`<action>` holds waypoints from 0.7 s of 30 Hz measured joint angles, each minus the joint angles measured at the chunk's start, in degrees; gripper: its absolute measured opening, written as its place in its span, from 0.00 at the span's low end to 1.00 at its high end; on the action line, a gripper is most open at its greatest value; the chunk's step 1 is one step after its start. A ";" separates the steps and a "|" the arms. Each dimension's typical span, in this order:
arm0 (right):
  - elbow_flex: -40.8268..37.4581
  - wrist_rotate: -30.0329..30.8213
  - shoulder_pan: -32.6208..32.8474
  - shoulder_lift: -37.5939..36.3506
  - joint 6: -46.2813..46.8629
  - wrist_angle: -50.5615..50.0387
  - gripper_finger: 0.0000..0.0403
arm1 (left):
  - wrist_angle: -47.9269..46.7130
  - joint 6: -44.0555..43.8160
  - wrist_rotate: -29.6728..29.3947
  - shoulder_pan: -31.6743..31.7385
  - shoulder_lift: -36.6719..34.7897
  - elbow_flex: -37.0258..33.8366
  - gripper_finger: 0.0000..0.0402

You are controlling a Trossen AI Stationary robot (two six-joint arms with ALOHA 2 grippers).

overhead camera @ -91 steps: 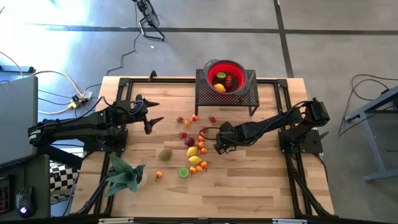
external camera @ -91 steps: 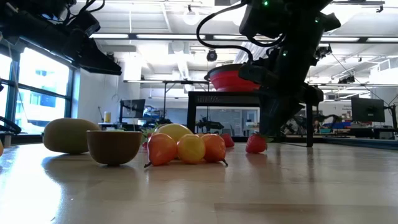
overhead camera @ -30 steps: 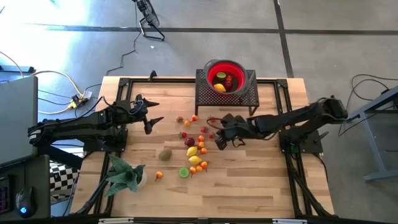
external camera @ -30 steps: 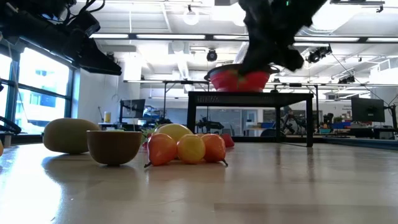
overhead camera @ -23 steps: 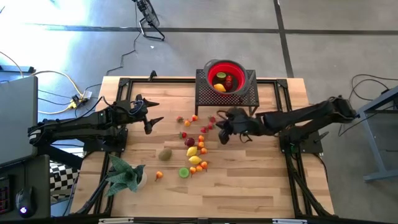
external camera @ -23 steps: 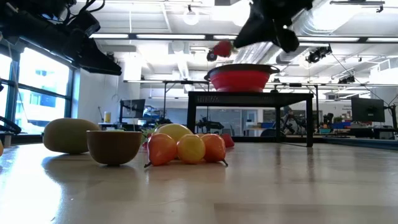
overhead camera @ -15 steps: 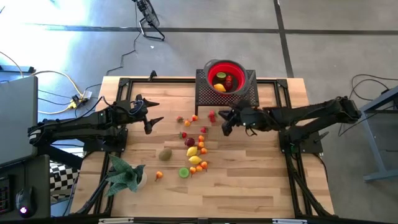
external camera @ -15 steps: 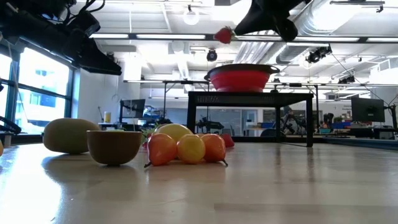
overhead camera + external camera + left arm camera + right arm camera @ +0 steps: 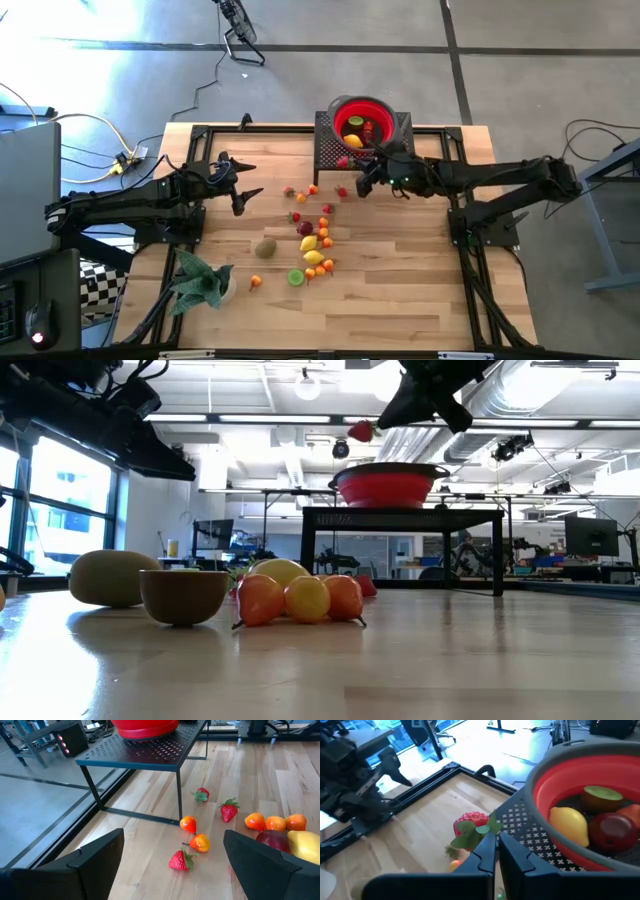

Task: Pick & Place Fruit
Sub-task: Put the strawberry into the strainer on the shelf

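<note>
Red and bumpy, a strawberry point(image 9: 471, 823) hung by its leaves from the right gripper's point(image 9: 496, 851) pinched-together jaws. The left gripper point(image 9: 243, 187) gaped wide, empty.

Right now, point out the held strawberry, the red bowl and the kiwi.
strawberry point(image 9: 471, 821), right wrist view, red body above the right hand's fingertips
red bowl point(image 9: 383, 109), high view, rim
kiwi point(image 9: 265, 247), high view, middle

Two black jointed arms, matte dark casings; right gripper point(image 9: 496, 851) fingers flat, blocky, black; left gripper point(image 9: 172, 865) same.
</note>
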 joint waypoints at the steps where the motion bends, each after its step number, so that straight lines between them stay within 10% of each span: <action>1: 0.00 -0.67 -0.54 0.00 0.00 0.05 0.01 | 0.00 -0.01 0.01 0.00 0.00 0.00 0.84; 21: 0.00 -5.28 -4.80 0.03 -2.11 2.90 0.01 | 0.00 0.01 0.00 0.00 0.00 0.00 0.84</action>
